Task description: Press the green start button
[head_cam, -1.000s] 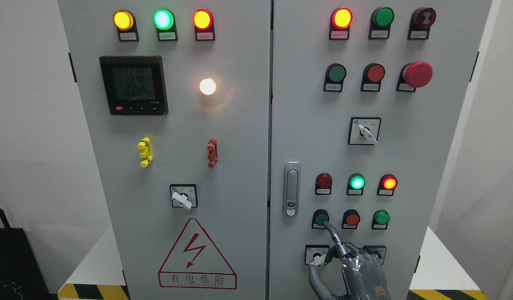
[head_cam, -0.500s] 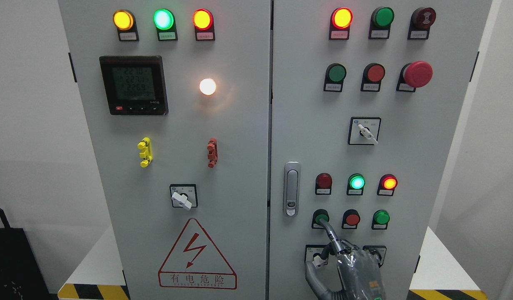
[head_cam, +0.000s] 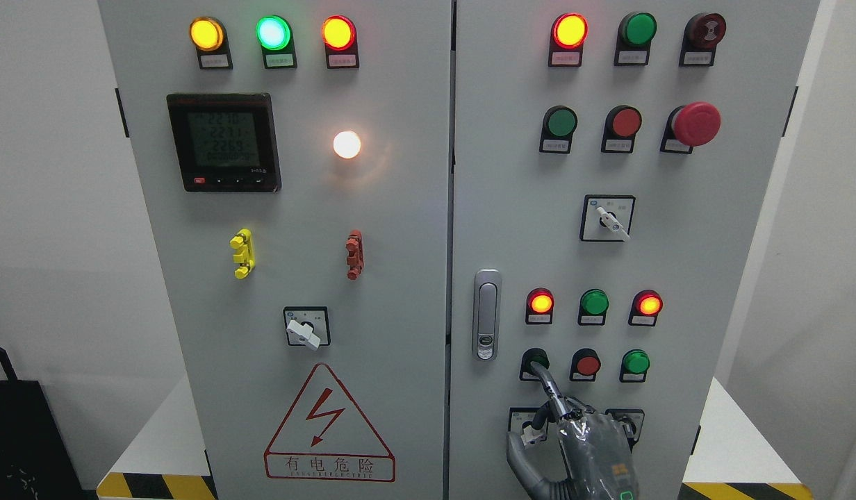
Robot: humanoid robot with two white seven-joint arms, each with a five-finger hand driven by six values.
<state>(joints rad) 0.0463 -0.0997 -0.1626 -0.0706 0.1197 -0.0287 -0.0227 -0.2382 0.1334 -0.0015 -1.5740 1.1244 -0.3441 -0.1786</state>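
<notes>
Low on the right door of the cabinet (head_cam: 678,278), in the bottom row of three buttons, we're looking at the green button (head_cam: 533,357) on the left end, w/ a red button (head_cam: 588,364) next to it and a second green button (head_cam: 636,362) at the far end. The right hand (head_cam: 586,450) is coming up from the bottom edge, right of centre. It's gripping nothing: the index finger (head_cam: 549,390) is sticking out straight while the rest are curling in toward the palm, thumb hanging off to the left by the small knob switch (head_cam: 525,425).

Key relation: the button is lying up and to the left of the palm, right at the end of the index finger. The finger's long axis is running diagonally from knuckle to button, and the tip is covering the button's lower right part, apparently touching it. We can't tell how deep it's pressing.

Above, the red lamp (head_cam: 540,303) over this button is glowing, the green lamp (head_cam: 595,303) beside it is looking dark, the next red lamp (head_cam: 649,304) is glowing too.

We're judging the push as going into the panel, i.e. away from the camera, not sideways; any drift right would be heading toward the red button. The left hand isn't showing, so only the right is near enough.
</notes>
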